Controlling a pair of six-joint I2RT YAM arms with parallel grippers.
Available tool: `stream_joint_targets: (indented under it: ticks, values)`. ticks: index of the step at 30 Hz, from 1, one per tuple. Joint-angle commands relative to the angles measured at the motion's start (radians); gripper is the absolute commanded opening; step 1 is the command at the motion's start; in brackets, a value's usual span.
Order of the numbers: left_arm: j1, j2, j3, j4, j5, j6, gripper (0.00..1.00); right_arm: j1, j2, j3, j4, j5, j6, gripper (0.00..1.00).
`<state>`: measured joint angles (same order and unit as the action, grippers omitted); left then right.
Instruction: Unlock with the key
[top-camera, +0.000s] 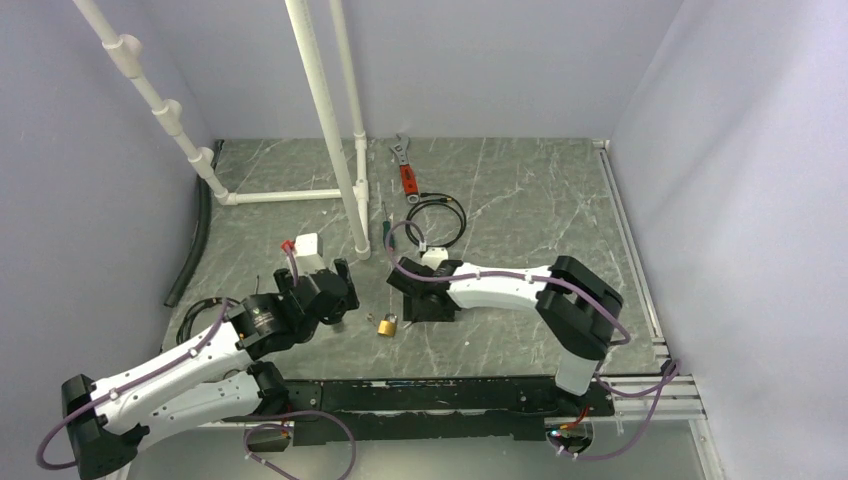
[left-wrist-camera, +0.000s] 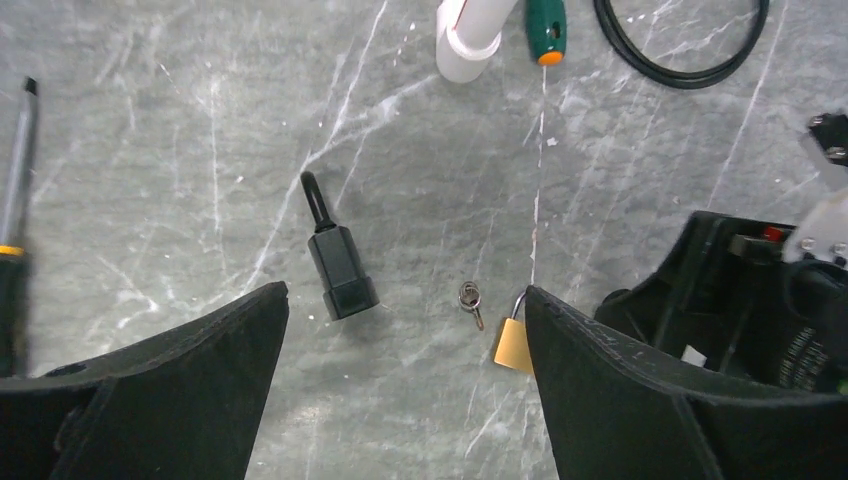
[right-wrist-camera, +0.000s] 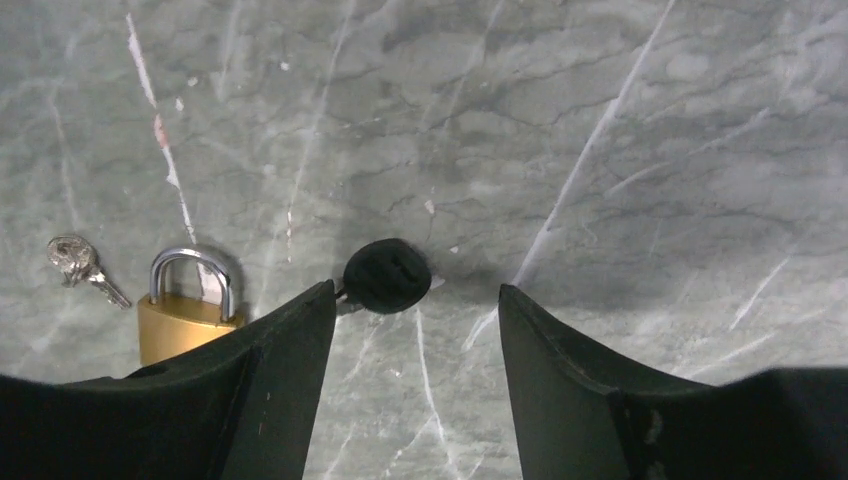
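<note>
The key (right-wrist-camera: 387, 276), with its round black head, lies flat on the grey marbled table just past my right gripper's left fingertip; that finger hides its blade. My right gripper (right-wrist-camera: 416, 288) (top-camera: 398, 285) is open, low over the table, with nothing between its fingers. A brass padlock (right-wrist-camera: 180, 325) (left-wrist-camera: 512, 345) (top-camera: 388, 325) lies left of the key, its shackle pointing away from my right gripper. Beside it lies a small silver key (right-wrist-camera: 78, 258) (left-wrist-camera: 470, 297). My left gripper (left-wrist-camera: 406, 290) (top-camera: 345, 290) is wide open above the table, left of the padlock, and holds nothing.
A black plug with a thin stem (left-wrist-camera: 340, 265) lies ahead of the left gripper. A green-handled screwdriver (left-wrist-camera: 545, 25), a white pipe foot (left-wrist-camera: 470, 35) and a black cable loop (left-wrist-camera: 680, 60) lie farther back. A red-handled wrench (top-camera: 405, 170) is at the back.
</note>
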<state>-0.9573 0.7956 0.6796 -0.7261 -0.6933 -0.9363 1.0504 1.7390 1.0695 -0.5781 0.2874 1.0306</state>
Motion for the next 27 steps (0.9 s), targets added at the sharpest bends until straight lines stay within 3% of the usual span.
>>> stream_joint_targets:
  ticks: [1,6,11,19,27]
  values:
    - [-0.003,-0.013,0.13,-0.164,-0.015,0.07,0.91,0.015,0.059,0.069,-0.09,0.033,0.055,0.62]
    - [-0.004,-0.055,0.134,-0.262,-0.042,0.034,0.9,0.019,0.097,0.085,-0.088,0.038,0.075,0.61]
    - [-0.003,-0.116,0.083,-0.22,-0.002,0.05,0.88,0.019,0.132,0.12,-0.127,0.068,0.076,0.6]
    - [-0.003,-0.144,0.072,-0.219,-0.001,0.044,0.87,0.043,0.204,0.164,-0.192,0.085,0.08,0.49]
    - [-0.003,-0.134,0.066,-0.193,0.015,0.07,0.85,0.043,0.186,0.124,-0.15,0.075,0.086,0.28]
